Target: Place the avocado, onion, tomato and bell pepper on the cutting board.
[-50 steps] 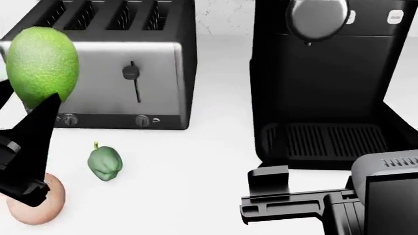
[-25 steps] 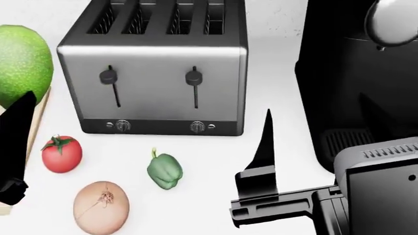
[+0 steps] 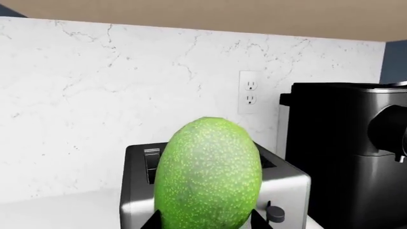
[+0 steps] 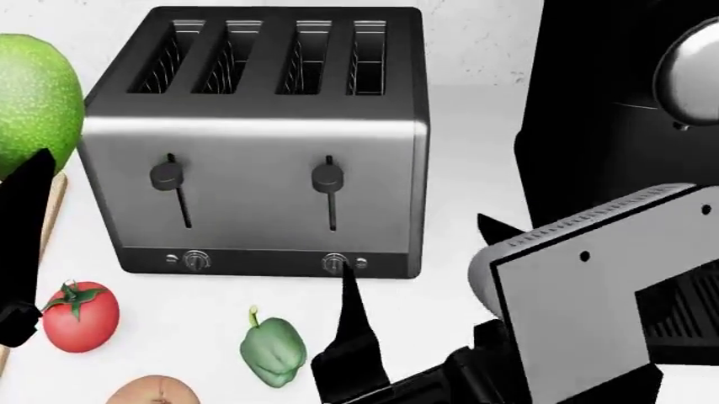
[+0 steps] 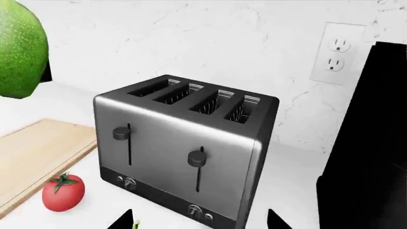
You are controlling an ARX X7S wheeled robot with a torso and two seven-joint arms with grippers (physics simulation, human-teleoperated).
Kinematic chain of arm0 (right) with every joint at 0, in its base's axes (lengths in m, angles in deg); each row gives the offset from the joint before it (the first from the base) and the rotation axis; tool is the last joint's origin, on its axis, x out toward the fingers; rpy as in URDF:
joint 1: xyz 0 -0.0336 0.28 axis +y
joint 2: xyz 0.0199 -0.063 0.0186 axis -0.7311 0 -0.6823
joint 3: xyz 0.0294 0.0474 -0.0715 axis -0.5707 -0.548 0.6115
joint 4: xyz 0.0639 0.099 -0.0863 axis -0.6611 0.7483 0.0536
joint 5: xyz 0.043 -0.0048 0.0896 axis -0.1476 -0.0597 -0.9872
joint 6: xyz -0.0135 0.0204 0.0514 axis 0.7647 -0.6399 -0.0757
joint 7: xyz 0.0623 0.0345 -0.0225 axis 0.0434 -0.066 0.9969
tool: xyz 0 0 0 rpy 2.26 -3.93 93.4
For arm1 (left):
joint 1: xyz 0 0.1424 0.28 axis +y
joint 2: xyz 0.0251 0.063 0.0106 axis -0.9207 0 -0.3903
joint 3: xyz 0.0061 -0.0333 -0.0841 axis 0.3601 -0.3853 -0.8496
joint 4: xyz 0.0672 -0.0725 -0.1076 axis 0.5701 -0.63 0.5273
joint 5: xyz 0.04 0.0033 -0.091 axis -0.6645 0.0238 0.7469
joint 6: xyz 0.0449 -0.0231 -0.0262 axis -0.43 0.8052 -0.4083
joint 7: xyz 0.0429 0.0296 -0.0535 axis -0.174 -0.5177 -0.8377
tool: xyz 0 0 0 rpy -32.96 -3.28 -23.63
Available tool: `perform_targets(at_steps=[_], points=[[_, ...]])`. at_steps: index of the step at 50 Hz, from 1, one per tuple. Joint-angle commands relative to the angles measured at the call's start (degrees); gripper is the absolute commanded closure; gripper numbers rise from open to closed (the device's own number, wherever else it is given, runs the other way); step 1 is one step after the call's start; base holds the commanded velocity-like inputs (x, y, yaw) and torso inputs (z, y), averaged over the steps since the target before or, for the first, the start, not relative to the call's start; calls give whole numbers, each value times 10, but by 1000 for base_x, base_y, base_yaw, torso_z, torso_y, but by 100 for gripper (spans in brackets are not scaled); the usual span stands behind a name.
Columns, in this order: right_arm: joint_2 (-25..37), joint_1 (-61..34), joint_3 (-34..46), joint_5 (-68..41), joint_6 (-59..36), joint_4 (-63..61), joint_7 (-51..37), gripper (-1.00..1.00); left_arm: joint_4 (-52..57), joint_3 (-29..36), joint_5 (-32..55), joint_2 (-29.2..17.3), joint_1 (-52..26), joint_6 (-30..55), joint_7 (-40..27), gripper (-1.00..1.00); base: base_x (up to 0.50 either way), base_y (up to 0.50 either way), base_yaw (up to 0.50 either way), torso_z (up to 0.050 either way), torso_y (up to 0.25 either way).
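Note:
My left gripper [image 3: 205, 222] is shut on the avocado [image 3: 208, 174], a large bright-green fruit held high in the air; it also shows at the head view's left edge [image 4: 29, 101] and in the right wrist view [image 5: 19, 47]. The tomato [image 4: 77, 317] lies on the counter beside the cutting board [image 5: 38, 148]. The bell pepper [image 4: 272, 349] lies in front of the toaster. The onion [image 4: 157, 391] shows only its top at the bottom edge. My right gripper [image 5: 200, 222] is open and empty, facing the toaster front, with one finger [image 4: 354, 345] beside the pepper.
A four-slot steel toaster [image 4: 258, 143] stands mid-counter. A tall black coffee machine [image 4: 618, 126] stands to its right. A marble wall with an outlet [image 5: 337, 47] backs the counter. My right arm's housing [image 4: 573, 311] fills the lower right of the head view.
The head view has swung left, so the toaster and produce have shifted right in it. My right arm has come up in front of the toaster. The avocado stays in my left gripper.

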Motion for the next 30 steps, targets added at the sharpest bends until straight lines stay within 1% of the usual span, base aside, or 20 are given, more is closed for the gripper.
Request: perform_targets(at_steps=[1,7,13,19,30], points=[[-38,-96,55,-151,-48,49,20,-100,-4,-11,-1,7,-8,-12,0,100,0,0,0,0,0],[-57,-119,70,-146,-73,81,46,-100,-6,-10,-2,7,-8,-13,3,100,0,0,0,0,2],[-75,-122,83,-106,-95,122,85,-100,-3,-14,8,0,-8,-16,-1,100,0,0,0,0,0],[-96,-123,103,-42,-119,166,127,-100,-4,-18,11,-6,-5,-17,2,100,0,0,0,0,0],[-126,-115,138,70,-134,244,210,-100,-11,-21,5,-7,-2,-20,14,100,0,0,0,0,0]])
